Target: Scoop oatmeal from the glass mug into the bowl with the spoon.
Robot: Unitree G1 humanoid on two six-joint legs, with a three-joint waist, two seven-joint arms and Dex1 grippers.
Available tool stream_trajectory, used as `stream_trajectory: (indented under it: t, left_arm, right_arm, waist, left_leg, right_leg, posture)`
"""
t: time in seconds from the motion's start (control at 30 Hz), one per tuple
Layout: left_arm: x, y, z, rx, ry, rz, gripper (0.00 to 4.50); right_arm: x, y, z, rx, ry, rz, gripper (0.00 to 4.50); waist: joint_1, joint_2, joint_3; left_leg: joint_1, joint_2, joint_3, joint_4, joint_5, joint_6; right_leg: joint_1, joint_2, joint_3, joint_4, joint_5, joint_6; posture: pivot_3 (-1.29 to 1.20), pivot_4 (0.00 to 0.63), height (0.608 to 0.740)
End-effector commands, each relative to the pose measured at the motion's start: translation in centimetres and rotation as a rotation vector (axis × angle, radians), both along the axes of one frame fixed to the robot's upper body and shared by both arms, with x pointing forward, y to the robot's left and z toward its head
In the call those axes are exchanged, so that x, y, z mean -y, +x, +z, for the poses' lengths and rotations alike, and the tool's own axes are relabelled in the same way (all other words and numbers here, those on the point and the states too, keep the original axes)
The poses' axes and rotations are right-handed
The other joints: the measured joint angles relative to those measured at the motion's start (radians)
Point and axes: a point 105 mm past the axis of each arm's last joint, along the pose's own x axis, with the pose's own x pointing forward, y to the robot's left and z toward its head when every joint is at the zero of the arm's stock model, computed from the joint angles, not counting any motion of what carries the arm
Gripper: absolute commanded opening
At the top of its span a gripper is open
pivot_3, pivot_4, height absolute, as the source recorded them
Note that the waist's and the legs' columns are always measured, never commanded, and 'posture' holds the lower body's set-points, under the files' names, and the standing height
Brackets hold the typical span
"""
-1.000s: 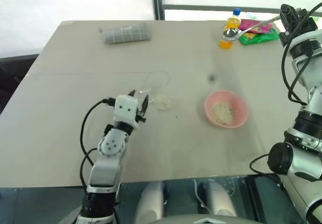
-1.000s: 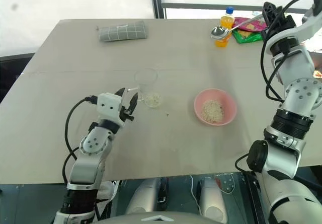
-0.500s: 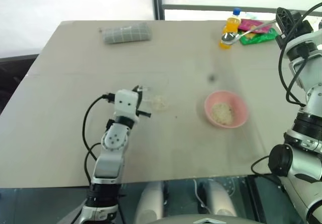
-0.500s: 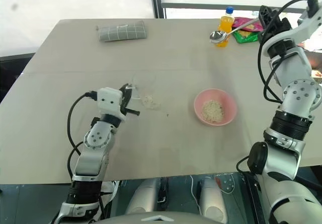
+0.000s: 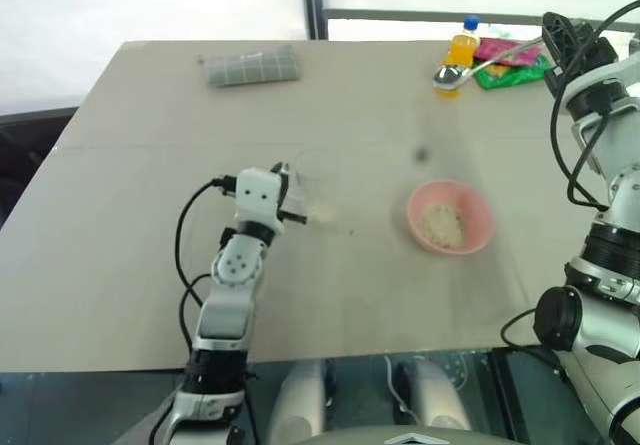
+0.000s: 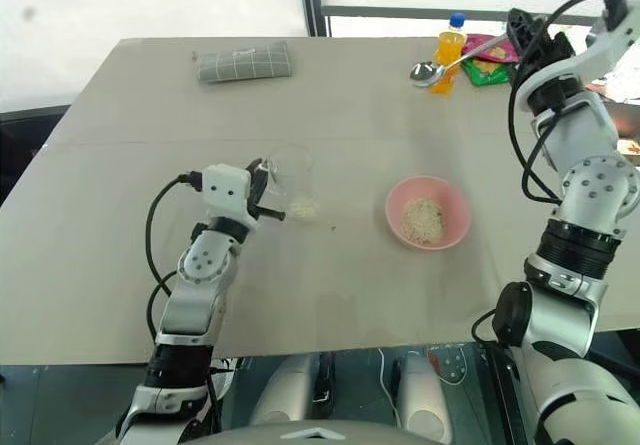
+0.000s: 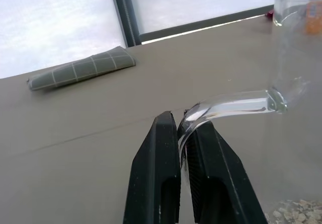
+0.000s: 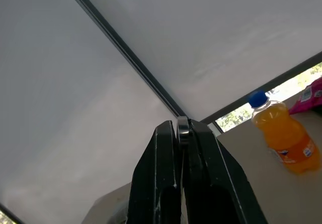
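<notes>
Tabletop (image 5: 120, 265) fills my view, a wide matte grey-beige slab with a faint seam running across it and a small dark smudge near the middle. Behind its far edge there's bright window light and a dark upright frame post (image 5: 312, 0).

Far left at the back, a folded grey checked cloth (image 5: 250, 66) lies flat, well apart from everything else.

Coming right, my left gripper (image 7: 182, 133) is pinched tight on the curved handle of the glass mug (image 6: 290, 173); the wrist view shows both black fingers (image 7: 156, 183) squeezed against the clear glass loop. The mug stands left of centre on the table, and oatmeal (image 6: 303, 206) lies in a pale patch at its base on the side nearer me; whether those flakes are inside or on the table, I can't tell.

Next right, the bowl (image 6: 428, 212), pink, sits apart from the mug with a heap of flakes in it.

At the back right, an orange drink bottle (image 6: 449, 50) with a blue cap stands beside bright pink and green packets (image 5: 512, 63).

Far right, my right gripper (image 8: 182, 128) is raised above the table, clamped shut on the handle of the spoon (image 6: 432, 69), whose bowl end hangs in front of the bottle.
</notes>
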Motion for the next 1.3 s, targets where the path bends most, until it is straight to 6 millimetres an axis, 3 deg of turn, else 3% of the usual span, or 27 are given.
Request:
stream_trajectory:
  t: [0.03,0.2,0.3,0.37,0.47,0.67,0.93,1.23,1.3]
  left_arm:
    - [1.5,1.3,1.4,0.05,0.024,-0.062,0.06]
    - [1.9,3.6,2.1,0.051,0.011,-0.101,0.06]
    - [3.0,4.4,3.1,0.079,0.045,-0.162,0.06]
    - [3.4,4.8,3.6,0.091,0.043,-0.184,0.06]
    - [3.6,5.3,4.3,0.105,0.046,-0.201,0.06]
    - [4.9,5.2,5.3,0.141,0.081,-0.285,0.06]
    - [4.9,5.1,4.8,0.135,0.125,-0.318,0.06]
    - [4.2,5.4,3.9,0.097,0.107,-0.301,0.06]
    - [4.4,5.4,3.9,0.097,0.102,-0.313,0.06]
  right_arm:
    - [-4.0,-3.1,4.5,0.174,-0.066,0.18,0.0]
    - [-9.4,-5.0,5.0,0.221,-0.202,0.367,0.0]
    - [-12.2,-5.3,3.7,0.213,-0.296,0.429,0.0]
    - [-12.9,-5.0,2.2,0.19,-0.37,0.433,0.0]
    - [-13.0,-4.3,0.3,0.162,-0.465,0.403,0.0]
    - [-13.2,-3.3,-1.3,0.169,-0.566,0.366,0.0]
    - [-12.0,-3.0,1.7,0.217,-0.42,0.345,0.0]
    - [-11.5,-3.4,1.1,0.187,-0.431,0.345,0.0]
    - [-12.0,-3.3,0.0,0.171,-0.493,0.348,0.0]
  waist:
    - [0.0,0.0,0.0]
    - [-0.001,0.0,0.0]
    - [-0.002,0.0,0.0]
    - [0.0,0.0,0.0]
    - [0.007,-0.001,0.0]
    - [0.003,-0.001,0.0]
    - [0.002,-0.001,0.001]
    - [0.0,-0.001,0.001]
    - [0.001,-0.001,0.001]
  left_leg:
    - [0.0,0.0,0.0,0.0,0.0,0.0]
    - [-0.001,0.0,0.0,0.0,0.0,0.0]
    - [-0.001,0.0,0.001,0.0,0.0,0.0]
    - [-0.001,0.0,0.002,0.0,0.0,0.0]
    - [-0.002,0.0,0.002,0.0,0.0,0.0]
    - [-0.003,-0.001,0.002,0.0,0.002,-0.004]
    - [-0.003,-0.001,0.001,0.0,0.003,-0.004]
    - [-0.003,-0.001,0.002,0.0,0.003,-0.004]
    - [-0.003,-0.001,0.002,0.0,0.003,-0.004]
  right_leg:
    - [0.0,0.0,0.0,0.0,0.0,0.0]
    - [0.0,0.0,-0.001,0.0,0.0,0.0]
    - [0.0,0.0,-0.001,-0.001,0.0,0.0]
    - [0.0,0.0,-0.001,-0.001,0.0,0.0]
    - [0.0,0.0,-0.003,-0.002,0.0,0.0]
    - [0.0,0.0,-0.003,-0.002,0.0,0.0]
    - [0.0,0.0,-0.004,-0.001,0.0,0.0]
    - [-0.001,0.0,-0.004,-0.002,0.0,0.0]
    - [-0.001,0.0,-0.004,-0.002,0.0,0.0]
  posture:
    - [0.0,0.15,0.718]
    - [0.0,0.15,0.718]
    - [0.0,0.15,0.718]
    - [0.0,0.15,0.718]
    - [0.0,0.15,0.718]
    - [0.0,0.15,0.718]
    - [0.0,0.15,0.718]
    - [0.0,0.15,0.718]
    - [0.0,0.15,0.718]
